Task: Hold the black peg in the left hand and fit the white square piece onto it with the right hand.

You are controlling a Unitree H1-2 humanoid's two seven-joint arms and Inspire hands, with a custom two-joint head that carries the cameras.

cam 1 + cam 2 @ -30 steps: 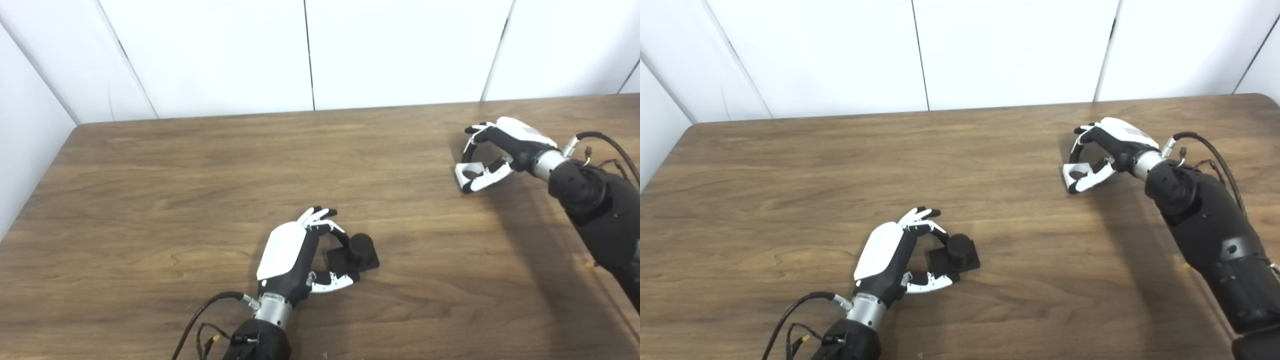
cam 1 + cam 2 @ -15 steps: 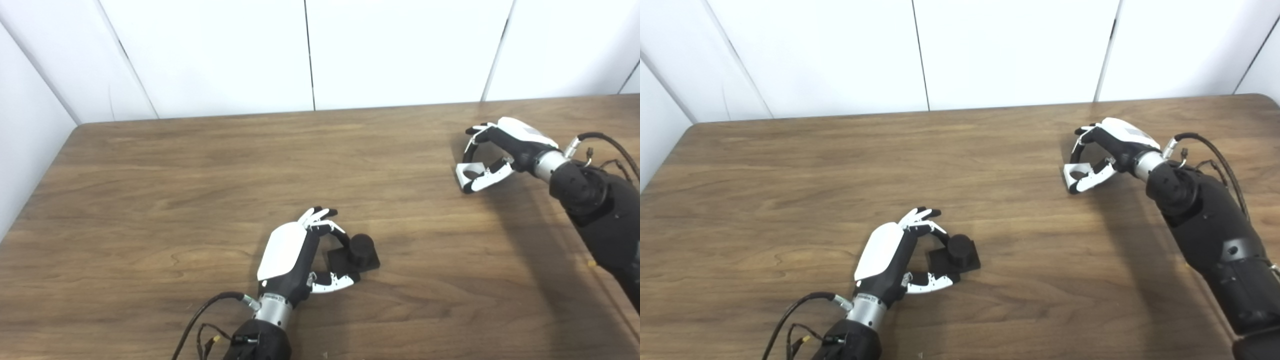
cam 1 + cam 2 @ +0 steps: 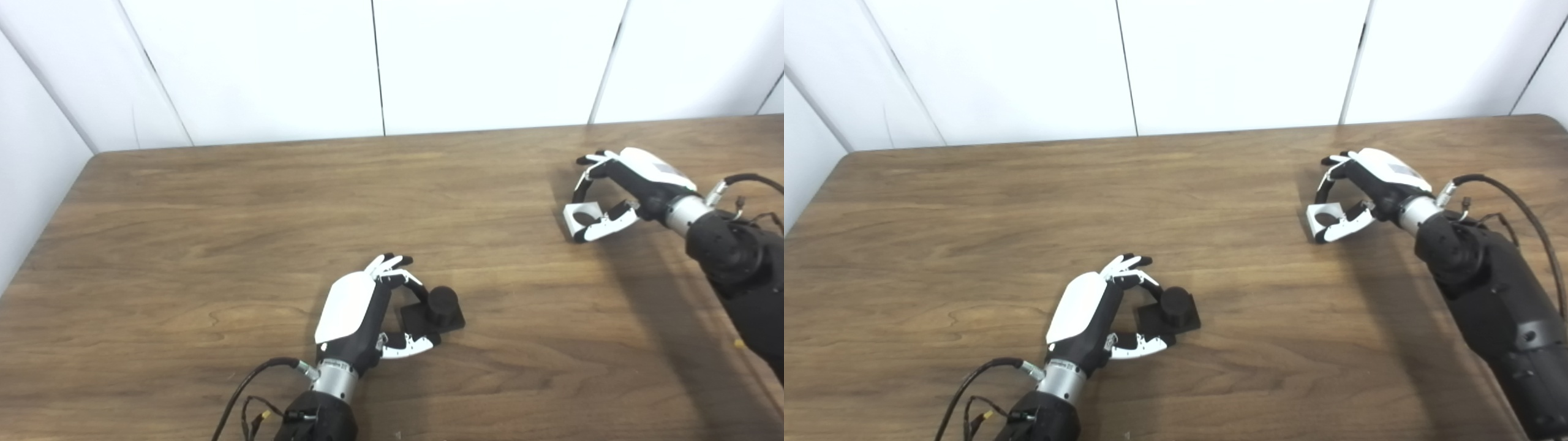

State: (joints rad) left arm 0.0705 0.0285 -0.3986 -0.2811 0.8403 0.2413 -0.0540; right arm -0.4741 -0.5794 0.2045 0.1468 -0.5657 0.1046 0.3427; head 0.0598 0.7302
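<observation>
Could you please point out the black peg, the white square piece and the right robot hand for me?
black peg [image 3: 442,300], left eye view, top of the round post.
white square piece [image 3: 577,218], left eye view, its white upper face beside the hole.
right robot hand [image 3: 637,177], left eye view, white back shell.

Lighting bright, even, soft, looks overhead. Wall panels [image 3: 490,61] near blown out, almost no texture. Table [image 3: 245,202] shows faint pale sheen along far edge, no hard glare. Broad soft shadow on table just in front of right arm [image 3: 1488,294], smaller one under left hand [image 3: 358,312]. Both views slightly soft, low detail. Black peg [image 3: 438,306] reads as dark blob. Table's far edge bows slightly.
</observation>
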